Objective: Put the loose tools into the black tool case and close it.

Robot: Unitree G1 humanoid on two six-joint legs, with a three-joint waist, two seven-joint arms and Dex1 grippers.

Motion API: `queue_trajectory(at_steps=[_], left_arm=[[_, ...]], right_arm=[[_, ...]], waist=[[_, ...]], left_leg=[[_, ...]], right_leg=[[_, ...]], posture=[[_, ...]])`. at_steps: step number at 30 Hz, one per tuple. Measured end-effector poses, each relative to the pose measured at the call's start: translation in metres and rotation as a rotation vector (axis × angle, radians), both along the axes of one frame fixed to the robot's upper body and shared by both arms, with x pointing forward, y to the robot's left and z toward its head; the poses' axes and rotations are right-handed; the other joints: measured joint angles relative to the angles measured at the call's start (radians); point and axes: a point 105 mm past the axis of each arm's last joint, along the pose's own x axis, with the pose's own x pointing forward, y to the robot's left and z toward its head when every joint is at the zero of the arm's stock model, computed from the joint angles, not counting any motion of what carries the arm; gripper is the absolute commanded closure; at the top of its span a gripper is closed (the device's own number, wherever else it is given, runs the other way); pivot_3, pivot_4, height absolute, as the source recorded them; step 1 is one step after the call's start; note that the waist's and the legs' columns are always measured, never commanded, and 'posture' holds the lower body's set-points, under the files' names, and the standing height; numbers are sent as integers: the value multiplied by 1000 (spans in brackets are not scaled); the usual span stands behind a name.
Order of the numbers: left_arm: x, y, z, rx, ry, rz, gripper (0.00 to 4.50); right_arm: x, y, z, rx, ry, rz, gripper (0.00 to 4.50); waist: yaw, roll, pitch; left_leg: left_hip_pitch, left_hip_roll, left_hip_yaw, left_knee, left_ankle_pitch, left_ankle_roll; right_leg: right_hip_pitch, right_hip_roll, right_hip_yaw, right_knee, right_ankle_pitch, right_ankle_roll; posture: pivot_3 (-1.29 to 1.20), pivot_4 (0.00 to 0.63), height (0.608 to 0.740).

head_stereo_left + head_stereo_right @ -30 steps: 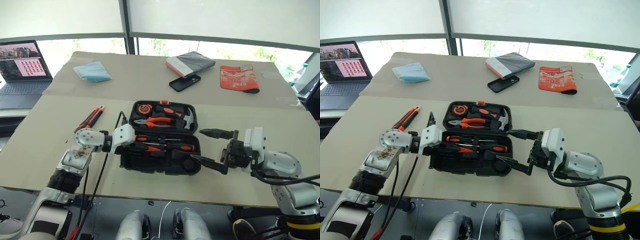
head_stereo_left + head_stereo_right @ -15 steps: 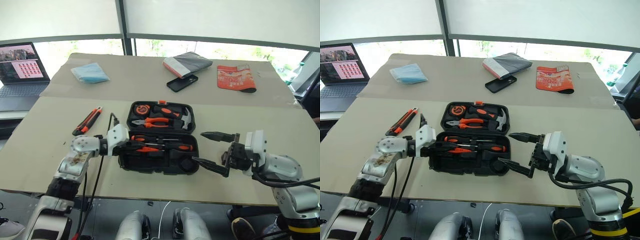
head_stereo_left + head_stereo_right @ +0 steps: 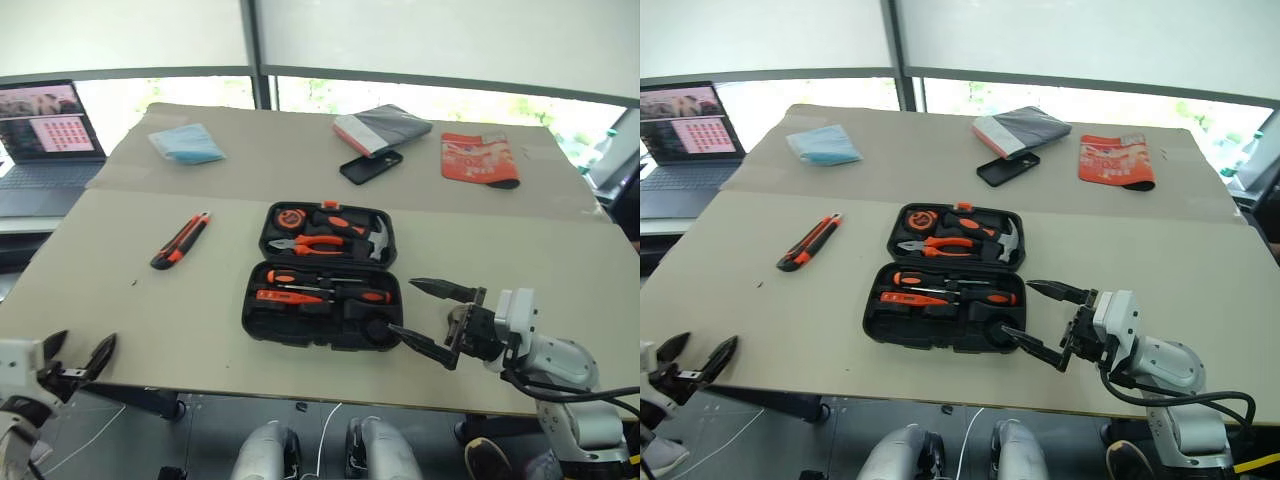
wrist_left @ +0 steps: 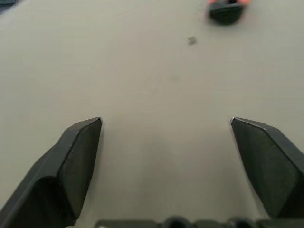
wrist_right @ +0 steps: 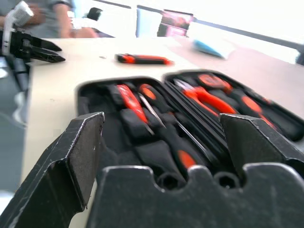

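behind the scene run bright windows with pale blinds, and below them spreads the wide beige tabletop (image 3: 120,300), made of two boards laid edge to edge. an open laptop (image 3: 45,140) sits off its far left corner.

near the middle lies the black moulded-plastic tool case (image 3: 325,270), opened flat like a clamshell so both halves face up. its far half holds orange-handled pliers (image 3: 310,243), a hammer (image 3: 372,238) and a tape measure (image 3: 288,214); its near half carries the black-and-orange screwdrivers (image 3: 320,287) pressed into their shaped slots, which looks like the work already done.

the right gripper (image 3: 430,312) hovers just beside the case's near right corner, its jaws spread wide and empty, pointing along the near half. that placement probably readies it to steady the case or to help fold it shut.

the left gripper (image 3: 78,358) hangs at the near left edge of the tabletop, well apart from the case, its jaws wide and holding nothing.

along the far side rest a grey-and-red folded packet (image 3: 382,128), a red pouch (image 3: 478,158), a light blue cloth (image 3: 186,143) and a flat black phone (image 3: 370,166), none of them part of the job.

the orange-and-black utility knife (image 3: 181,240) lies loose on the tabletop, left of the case. it appears to be the last tool to go in before closing.
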Motion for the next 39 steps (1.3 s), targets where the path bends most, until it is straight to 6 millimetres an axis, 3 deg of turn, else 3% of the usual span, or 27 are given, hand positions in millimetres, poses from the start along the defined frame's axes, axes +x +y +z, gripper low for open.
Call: queue_trajectory(at_steps=[4, 6, 14, 22, 26, 29, 35, 39], left_arm=[[-8, 2, 2, -53, 6, 32, 33], [6, -7, 8, -102, 1, 12, 33], [107, -58, 71, -140, 7, -226, 33], [192, -76, 70, -80, 227, -260, 33], [214, -84, 67, -34, 291, -274, 33], [216, -90, 48, -14, 357, -304, 763], [216, -90, 46, 25, 393, -330, 2886], [213, -102, 49, -18, 330, -451, 2903]], right_arm=[[1, 0, 6, 70, 0, -2, 0], [3, 1, 12, 116, 3, 6, 0], [2, 24, 35, 200, -68, 48, 0], [8, 35, 46, 194, -96, 41, 0], [7, 32, 45, 173, -86, 20, 0], [3, 30, 40, 165, -66, 11, 0], [-3, 28, 33, 154, -42, 2, 0], [-5, 23, 31, 140, -41, -12, 0]], waist=[[2, -1, -1], [5, -1, -1], [6, -2, -1], [-13, -5, -1], [-17, -5, -1], [-25, -5, -1], [-24, -5, -1], [-24, -5, -1]], left_leg=[[0, 0, 0, 0, -1, 1], [0, 0, 0, 0, 0, 0], [-1, -1, 3, -4, 7, -11], [-1, -2, 6, -4, 9, -14], [-1, -2, 7, -4, 14, -6], [-1, -2, 7, -4, 14, -5], [-1, -1, 6, -3, 13, -4], [-2, -1, 4, -1, 12, -3]], right_leg=[[0, -1, 2, -1, 0, 0], [0, 0, 1, 0, 0, 0], [1, 7, 2, 3, 4, 4], [1, 17, 1, 3, 4, 5], [0, 18, 3, 3, 3, 4], [-1, 19, 3, 3, 3, 3], [0, 17, 3, 4, 2, 3], [-1, 15, 4, 5, 3, 3]], posture=[[0, 150, 740], [0, 150, 740], [0, 150, 740], [0, 150, 740], [0, 150, 740], [0, 150, 740], [0, 150, 740], [0, 150, 740]])
